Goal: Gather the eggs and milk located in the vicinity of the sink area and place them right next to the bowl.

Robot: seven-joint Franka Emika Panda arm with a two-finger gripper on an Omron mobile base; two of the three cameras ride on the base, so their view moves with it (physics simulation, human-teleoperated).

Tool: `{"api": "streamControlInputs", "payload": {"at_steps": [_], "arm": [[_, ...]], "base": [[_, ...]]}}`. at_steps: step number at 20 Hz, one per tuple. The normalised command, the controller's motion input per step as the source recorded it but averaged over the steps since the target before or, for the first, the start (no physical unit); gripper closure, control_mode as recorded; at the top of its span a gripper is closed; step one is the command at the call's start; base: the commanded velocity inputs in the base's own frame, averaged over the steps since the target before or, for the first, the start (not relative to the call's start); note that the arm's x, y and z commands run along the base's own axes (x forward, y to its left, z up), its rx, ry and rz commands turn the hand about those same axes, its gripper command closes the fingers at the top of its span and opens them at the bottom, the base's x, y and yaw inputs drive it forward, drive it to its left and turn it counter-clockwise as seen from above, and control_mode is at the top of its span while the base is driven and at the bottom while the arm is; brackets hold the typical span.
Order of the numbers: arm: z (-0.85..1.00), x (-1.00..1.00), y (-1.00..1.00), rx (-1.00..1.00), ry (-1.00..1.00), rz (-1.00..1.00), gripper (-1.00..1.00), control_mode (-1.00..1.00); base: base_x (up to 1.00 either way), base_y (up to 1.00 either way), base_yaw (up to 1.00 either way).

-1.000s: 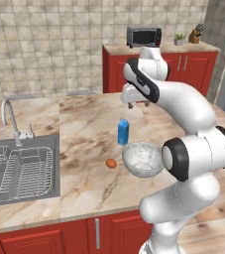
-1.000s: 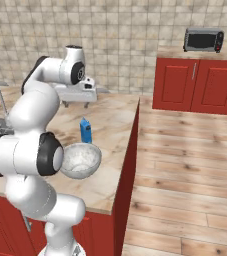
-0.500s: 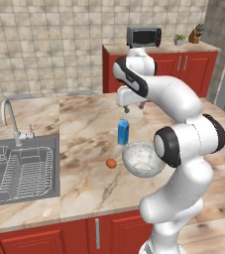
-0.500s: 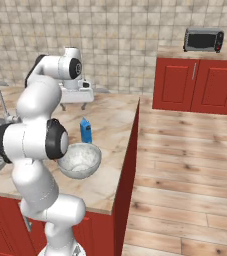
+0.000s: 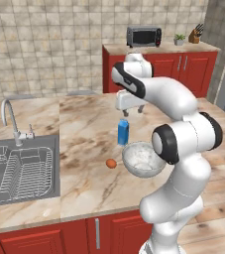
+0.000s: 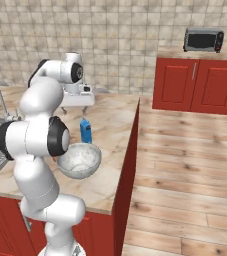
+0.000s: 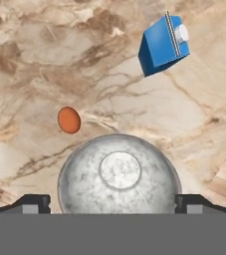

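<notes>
The gripper is hanging above the counter with jaws wide apart, empty; milk and egg are sitting just beside the bowl

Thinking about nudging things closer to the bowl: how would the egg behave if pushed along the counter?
The egg is a small smooth oval lying loose on the flat counter, so a push would probably roll it, likely off course. Nothing beside it looks able to stop it except the bowl. It is probably light and fragile.
</notes>
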Motion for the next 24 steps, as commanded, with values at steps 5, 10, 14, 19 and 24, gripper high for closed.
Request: {"api": "streamControlInputs", "payload": {"at_steps": [5, 10, 14, 19, 24], "arm": [[-0.52, 0.18, 0.0, 0.0, 0.0, 0.0, -1.0, -1.0], [-0.12, 0.3, 0.0, 0.0, -0.07, 0.0, -1.0, -1.0], [0.0, 0.44, 0.0, 0.0, -0.11, 0.0, -1.0, -1.0], [0.0, 0.5, 0.0, 0.0, -0.02, 0.0, -1.0, -1.0], [-0.04, 0.3, 0.05, 0.0, 0.0, 0.0, -1.0, -1.0]], "base": [[0.0, 0.0, 0.0], [0.0, 0.0, 0.0], [0.0, 0.0, 0.0], [0.0, 0.0, 0.0], [0.0, 0.0, 0.0]]}}
